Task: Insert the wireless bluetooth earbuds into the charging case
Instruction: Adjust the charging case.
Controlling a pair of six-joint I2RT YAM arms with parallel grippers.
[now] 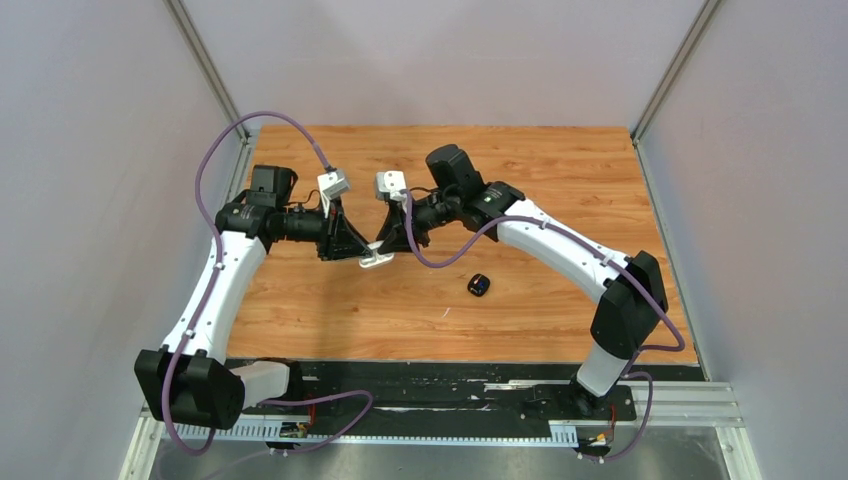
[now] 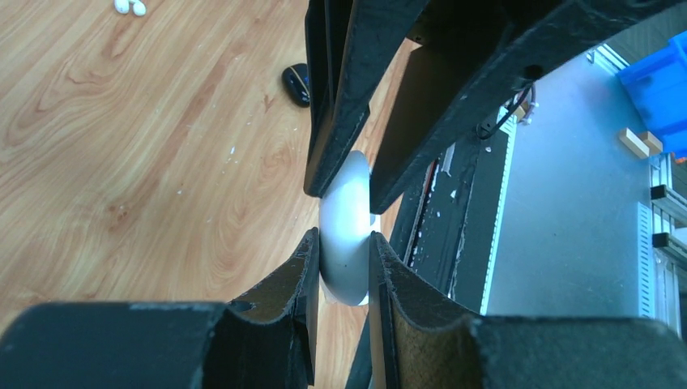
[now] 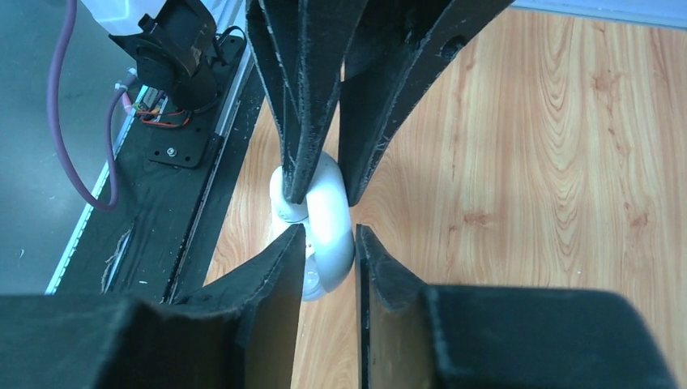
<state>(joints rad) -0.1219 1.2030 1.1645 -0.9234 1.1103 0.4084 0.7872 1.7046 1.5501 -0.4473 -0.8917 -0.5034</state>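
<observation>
Left gripper (image 2: 340,243) and right gripper (image 3: 330,237), tip to tip, both pinch the white charging case (image 2: 343,212) — beyond the left's tips lie a black case (image 2: 296,84) and white earbuds (image 2: 130,6).

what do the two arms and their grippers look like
The left arm and right arm have white links with black joints and bases. A purple cable runs along each. A grey-white camera block sits at each wrist. The left gripper and right gripper have black, tapering wedge-shaped fingers.
</observation>
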